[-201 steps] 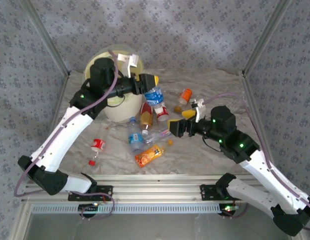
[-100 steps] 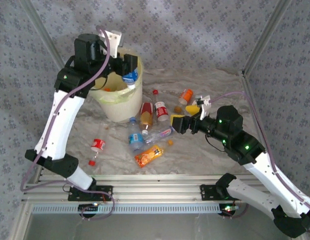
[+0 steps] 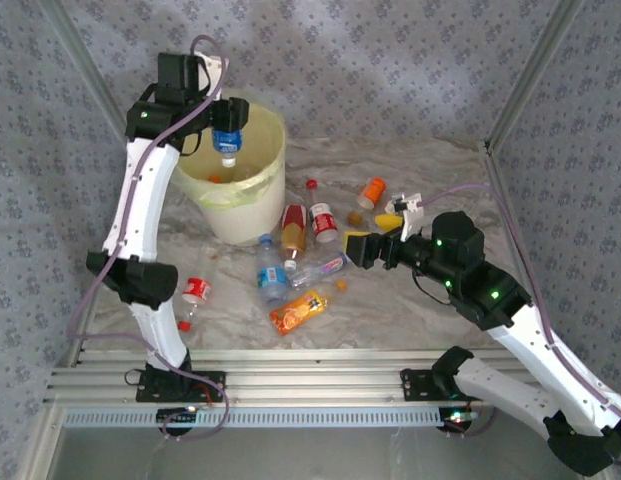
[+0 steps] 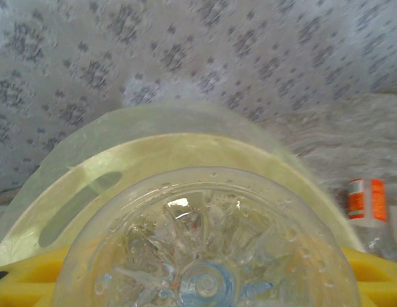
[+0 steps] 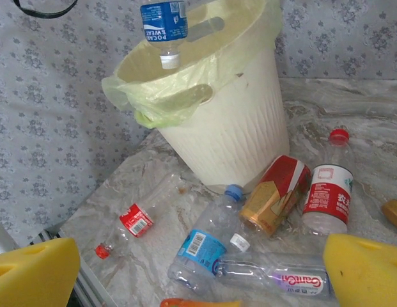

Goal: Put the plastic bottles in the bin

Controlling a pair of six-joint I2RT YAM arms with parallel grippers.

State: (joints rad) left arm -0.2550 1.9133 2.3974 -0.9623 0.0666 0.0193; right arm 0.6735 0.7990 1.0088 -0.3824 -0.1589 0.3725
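Note:
My left gripper (image 3: 227, 122) is raised above the bin (image 3: 235, 205) and shut on a blue-labelled plastic bottle (image 3: 226, 141), which hangs cap down over the opening. In the left wrist view the bottle's clear base (image 4: 204, 256) sits between the yellow pads (image 4: 25, 275), with the bin's rim (image 4: 153, 150) beyond. My right gripper (image 3: 373, 234) hovers open over the table, right of the loose bottles. Its wrist view has the hanging bottle (image 5: 164, 22), the bin (image 5: 230, 121), a blue-labelled bottle (image 5: 208, 246), a red-and-gold one (image 5: 275, 195) and a red-and-white one (image 5: 329, 195).
More bottles lie on the crinkled sheet: a red-labelled one (image 3: 195, 290) at the left, an orange one (image 3: 300, 311) in front, a clear one (image 3: 320, 268), and an orange-labelled one (image 3: 371, 190) at the back. Metal frame posts (image 3: 515, 95) and patterned walls close in the sides.
My left arm has swung left from beside the bin, carrying the blue-labelled bottle until it hangs cap down over the opening. My right gripper has edged slightly back.

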